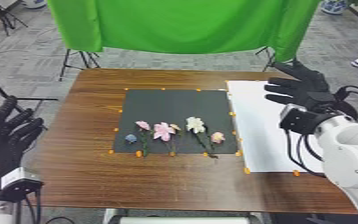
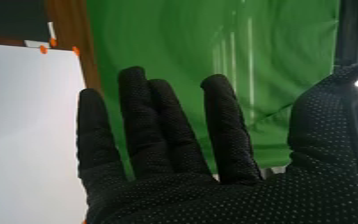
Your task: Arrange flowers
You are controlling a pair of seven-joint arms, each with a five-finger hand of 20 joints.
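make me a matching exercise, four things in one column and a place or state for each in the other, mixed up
1 blue flower
2 white sheet
3 green cloth
4 right hand

A hanging beyond the table's far edge
B open, fingers extended
C leftmost bloom
D flat, right of the black sheet

Pairs: 1-C, 2-D, 3-A, 4-B
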